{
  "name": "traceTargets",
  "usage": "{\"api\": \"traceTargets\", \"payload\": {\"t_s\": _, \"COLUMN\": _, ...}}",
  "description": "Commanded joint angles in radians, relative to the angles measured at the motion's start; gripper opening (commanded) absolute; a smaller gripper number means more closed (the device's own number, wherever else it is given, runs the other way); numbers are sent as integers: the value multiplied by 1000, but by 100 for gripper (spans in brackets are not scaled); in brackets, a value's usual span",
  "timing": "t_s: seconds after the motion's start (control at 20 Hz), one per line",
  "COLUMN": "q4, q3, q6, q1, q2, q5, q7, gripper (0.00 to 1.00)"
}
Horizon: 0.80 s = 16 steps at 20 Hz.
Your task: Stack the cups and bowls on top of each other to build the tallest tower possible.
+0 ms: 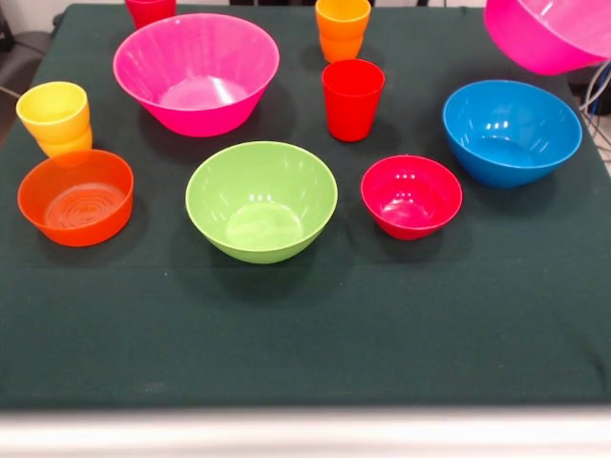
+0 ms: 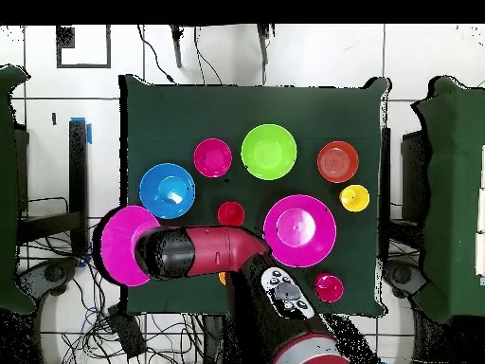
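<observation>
The gripper itself is hidden: overhead, the arm (image 2: 213, 254) reaches sideways from its base to the table's side edge and ends over a pink bowl (image 2: 121, 245), so whether the fingers are apart or together cannot be told. That bowl hangs half past the table (image 2: 313, 100) edge overhead; in the front view it shows raised at the top right corner (image 1: 549, 33), tilted, clear of the cloth.

Just beside it on the table sits the blue bowl (image 1: 513, 132), near the right edge. Next come the small red bowl (image 1: 411, 197) and the red cup (image 1: 352, 99) behind it, apart from each other. The orange cup (image 1: 342, 29) stands close behind the red cup, near the far edge. The green bowl (image 1: 261, 201) sits mid-table, upright and empty. The 2nd pink bowl (image 1: 197, 73) rests behind it. Another red cup (image 1: 150, 10) is cut by the top edge. At the left edge the orange bowl (image 1: 75, 197) touches or nearly touches the yellow cup (image 1: 55, 117).

Nothing is stacked on the table. The whole front strip of cloth lies open, with gaps between the bowls in the middle row.
</observation>
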Motion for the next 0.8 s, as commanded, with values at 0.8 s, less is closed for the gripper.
{"api": "traceTargets", "payload": {"t_s": 0.8, "q4": 137, "q3": 447, "q6": 192, "q1": -258, "q2": -103, "q5": 128, "q7": -43, "gripper": 0}}
